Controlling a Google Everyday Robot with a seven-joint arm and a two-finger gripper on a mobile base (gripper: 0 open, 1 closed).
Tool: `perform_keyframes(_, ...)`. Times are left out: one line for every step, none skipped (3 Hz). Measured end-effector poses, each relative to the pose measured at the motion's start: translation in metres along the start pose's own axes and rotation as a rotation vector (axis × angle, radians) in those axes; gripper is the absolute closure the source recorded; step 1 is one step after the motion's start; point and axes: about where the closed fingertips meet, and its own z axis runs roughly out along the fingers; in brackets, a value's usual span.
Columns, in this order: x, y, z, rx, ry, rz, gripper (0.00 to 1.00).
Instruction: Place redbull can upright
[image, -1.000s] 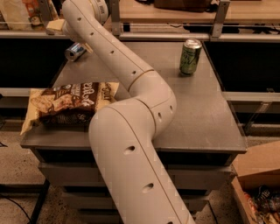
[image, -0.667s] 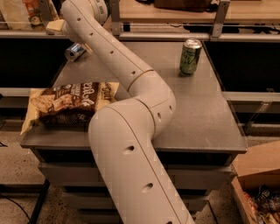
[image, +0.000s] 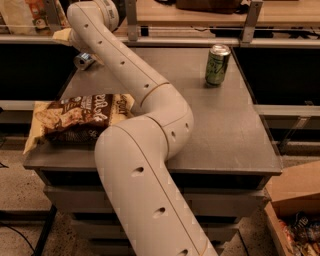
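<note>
— Where is the redbull can (image: 84, 61)?
— Lying on its side at the surface's (image: 225, 135) far left corner.
— And the end effector (image: 76, 44)?
— Seemingly right above the can, mostly behind the arm (image: 145, 150); it is open and holds nothing.

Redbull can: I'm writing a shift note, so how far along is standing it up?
Done: the arm stretches to the table's far left corner, by the redbull can. In hand: nothing; the open hand is mostly behind the arm's end there. Left: the can lies tipped on its side, unlike the upright green can, and needs standing up.
</note>
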Motion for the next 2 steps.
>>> perform_keyframes(0.0,-0.0008,-0.0002,-0.006,0.001,-0.006,0.18)
perform_keyframes(0.0,-0.0006,0.0,-0.017,0.003,-0.014,0.41)
